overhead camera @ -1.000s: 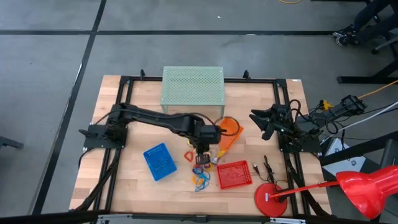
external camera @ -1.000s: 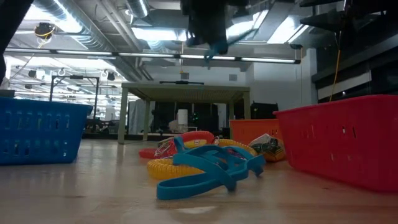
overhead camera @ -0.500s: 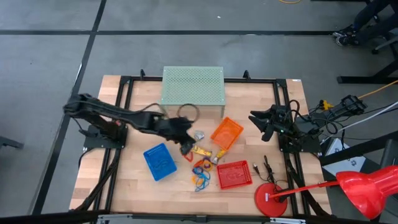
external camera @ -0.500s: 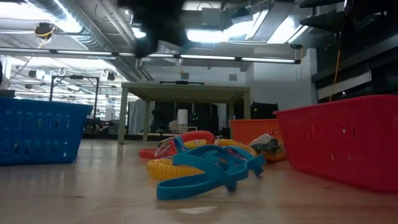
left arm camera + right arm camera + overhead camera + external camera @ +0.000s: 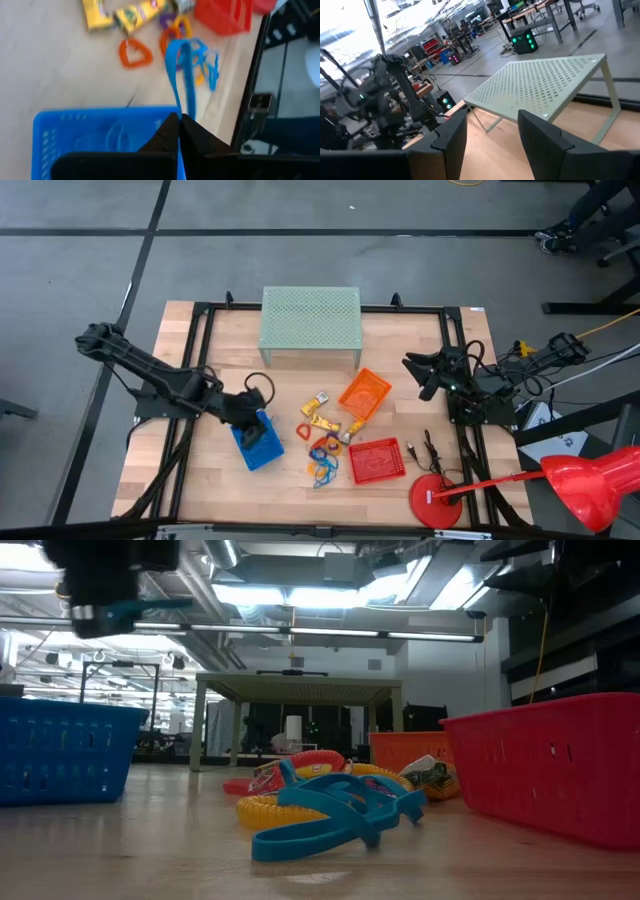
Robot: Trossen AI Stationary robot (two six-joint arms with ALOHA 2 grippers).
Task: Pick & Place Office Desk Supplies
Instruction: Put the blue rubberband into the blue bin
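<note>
Hovering over the blue basket [image 5: 256, 442], the left gripper [image 5: 253, 417] is sitting above the basket's upper edge in the high view, arm stretched in from the table's left side. Fingers are pinched together on a thin blue loop [image 5: 181, 82]; in the left wrist view the loop is sticking straight out past the fingertips [image 5: 170, 131], with the basket's blue wall [image 5: 105, 131] right below it. The low view is showing the same gripper [image 5: 112, 608] up high over the blue basket [image 5: 62, 750], a blue sliver poking out sideways from it.

Rest of the supplies are lying mid-table between the blue basket and the red basket [image 5: 376, 461]: a red loop [image 5: 304, 432], a tangle of red, blue and orange loops [image 5: 323, 460], and yellow-and-white blocky pieces [image 5: 322, 412] just beside the orange basket [image 5: 364, 393]. In the low view a blue loop [image 5: 335, 817] is resting on top of a yellow one in the pile.

Right gripper [image 5: 424, 376] is parked at the table's right edge, well apart from the items, fingers [image 5: 545, 142] spread apart, facing the pale green perforated stand [image 5: 540, 85].
</note>
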